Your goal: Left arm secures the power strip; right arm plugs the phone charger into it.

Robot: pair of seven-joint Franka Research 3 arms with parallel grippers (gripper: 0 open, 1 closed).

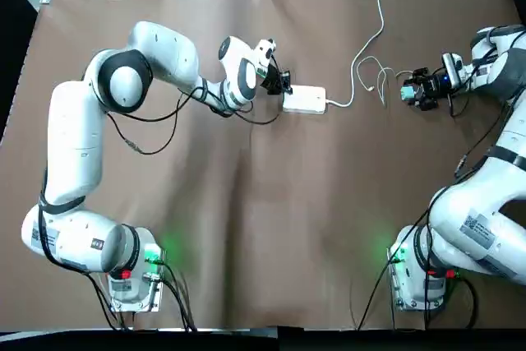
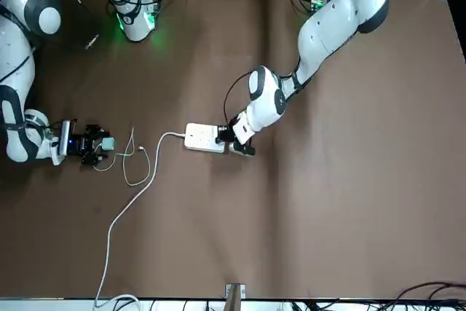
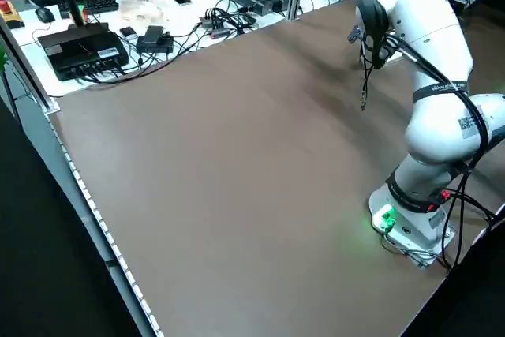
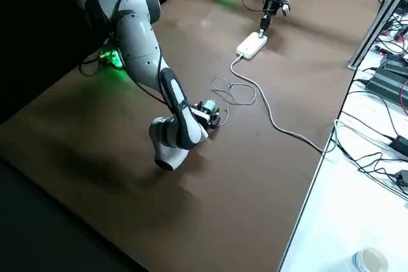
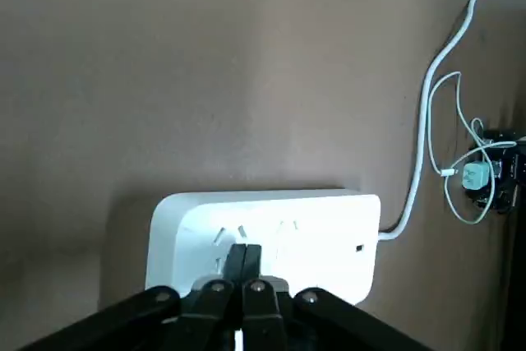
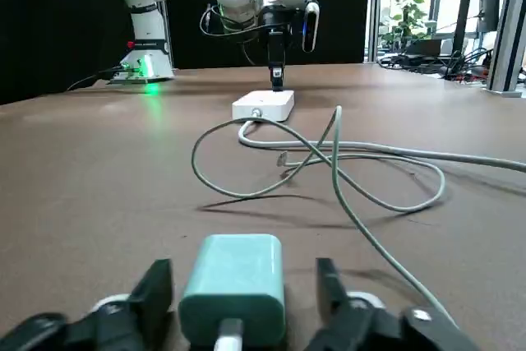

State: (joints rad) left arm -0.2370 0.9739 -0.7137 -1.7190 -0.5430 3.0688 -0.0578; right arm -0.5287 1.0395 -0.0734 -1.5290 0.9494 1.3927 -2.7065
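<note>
- Two grippers at work, both over the far half of the brown desk.
- L gripper (image 5: 242, 254): fingers closed tog., tips down at the top of the pwr strip (image 5: 267, 240), at the end opp. its cord; nothing seen betw. them.
- Pwr strip lies flat, nearer the desk's far edge than its near edge, approx. midway L–R.
- White cord (image 1: 367, 45) leaves the strip's R short end, runs to the far edge.
- R gripper (image 6: 245, 285): low, toward the desk's R edge; fingers wide, w/ teal charger (image 6: 234, 285) betw. them, prob. not pinched, gaps visible.
- Charger's thin cable (image 4: 234, 96) loops betw. strip & R gripper.
</note>
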